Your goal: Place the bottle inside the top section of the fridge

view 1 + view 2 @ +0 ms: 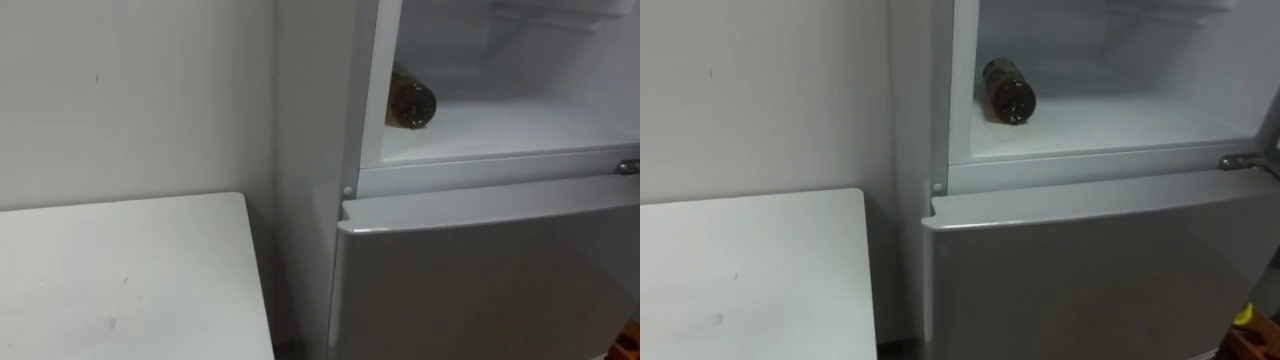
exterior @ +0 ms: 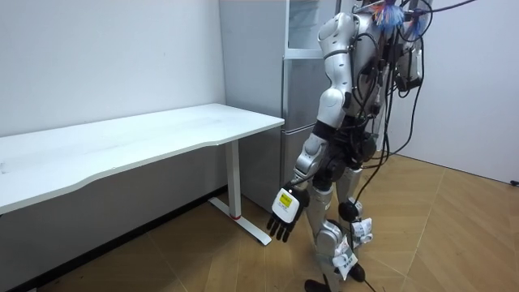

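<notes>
A dark brown bottle [image 1: 410, 103] [image 1: 1008, 92] lies on its side on the white floor of the upper fridge compartment [image 1: 500, 135] [image 1: 1110, 125]. It rests near the left wall with its base towards me. The compartment stands open. In the room view I stand right in front of the fridge [image 2: 296, 97]. My left hand [image 2: 284, 215] hangs down beside my thigh with relaxed, straight fingers and holds nothing.
The lower fridge door [image 1: 480, 270] [image 1: 1080, 270] is closed, and its top edge juts out below the open compartment. A small metal fitting [image 1: 627, 167] sits at the compartment's right edge. A white table [image 1: 120, 280] [image 2: 122, 146] stands left of the fridge against the wall.
</notes>
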You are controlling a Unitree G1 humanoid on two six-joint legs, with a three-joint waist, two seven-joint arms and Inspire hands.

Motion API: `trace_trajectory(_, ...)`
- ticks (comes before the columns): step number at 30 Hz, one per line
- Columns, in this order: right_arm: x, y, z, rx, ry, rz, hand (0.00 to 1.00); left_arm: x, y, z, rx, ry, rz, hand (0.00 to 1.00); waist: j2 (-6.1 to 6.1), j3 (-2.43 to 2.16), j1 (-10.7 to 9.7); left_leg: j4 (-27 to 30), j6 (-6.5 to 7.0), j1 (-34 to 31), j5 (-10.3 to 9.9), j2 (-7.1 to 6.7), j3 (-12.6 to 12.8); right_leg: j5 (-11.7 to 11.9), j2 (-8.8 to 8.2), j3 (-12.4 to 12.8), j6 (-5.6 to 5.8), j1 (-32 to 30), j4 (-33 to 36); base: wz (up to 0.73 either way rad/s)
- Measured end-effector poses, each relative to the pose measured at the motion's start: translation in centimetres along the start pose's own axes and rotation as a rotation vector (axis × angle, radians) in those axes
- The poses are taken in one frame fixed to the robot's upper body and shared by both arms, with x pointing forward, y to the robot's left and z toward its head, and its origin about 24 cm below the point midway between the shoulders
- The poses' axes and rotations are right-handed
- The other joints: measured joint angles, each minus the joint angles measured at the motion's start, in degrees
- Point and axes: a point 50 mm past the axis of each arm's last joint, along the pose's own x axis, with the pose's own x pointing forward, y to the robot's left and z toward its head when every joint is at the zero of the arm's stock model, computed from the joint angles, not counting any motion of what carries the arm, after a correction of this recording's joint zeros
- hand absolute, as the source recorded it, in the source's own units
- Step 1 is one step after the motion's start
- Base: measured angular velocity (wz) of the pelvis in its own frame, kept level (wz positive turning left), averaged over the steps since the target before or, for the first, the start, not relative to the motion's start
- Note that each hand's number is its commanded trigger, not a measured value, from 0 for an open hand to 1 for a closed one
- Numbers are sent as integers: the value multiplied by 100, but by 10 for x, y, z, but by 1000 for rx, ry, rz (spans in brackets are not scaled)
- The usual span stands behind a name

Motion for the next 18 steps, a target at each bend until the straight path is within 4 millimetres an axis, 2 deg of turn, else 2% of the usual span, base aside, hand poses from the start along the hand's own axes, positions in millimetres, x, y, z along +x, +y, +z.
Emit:
trace_trajectory(5,-2,4,9,-10,-65,22,0,1,-1,1,3,1,-4,0,-23,10,-7,18,1,-20,-1,-9,-15,-3,-15,-8,7,-2,-6,0)
trace_trajectory(10,-5,12,24,49,-119,63,0,1,-2,3,4,-4,-5,0,-102,42,-10,36,0,-44,-2,1,-19,-3,-7,-4,5,-8,-26,0)
trace_trajectory(15,-9,20,40,95,-199,100,0,3,-7,10,19,-22,-16,0,-88,50,21,33,2,-58,-6,-1,-5,0,-5,-4,6,-10,-51,0)
trace_trajectory(18,-11,20,45,89,-245,102,0,3,-7,12,18,-26,-17,0,-53,35,109,33,2,-43,-6,1,-2,2,-2,7,2,0,-39,-1)
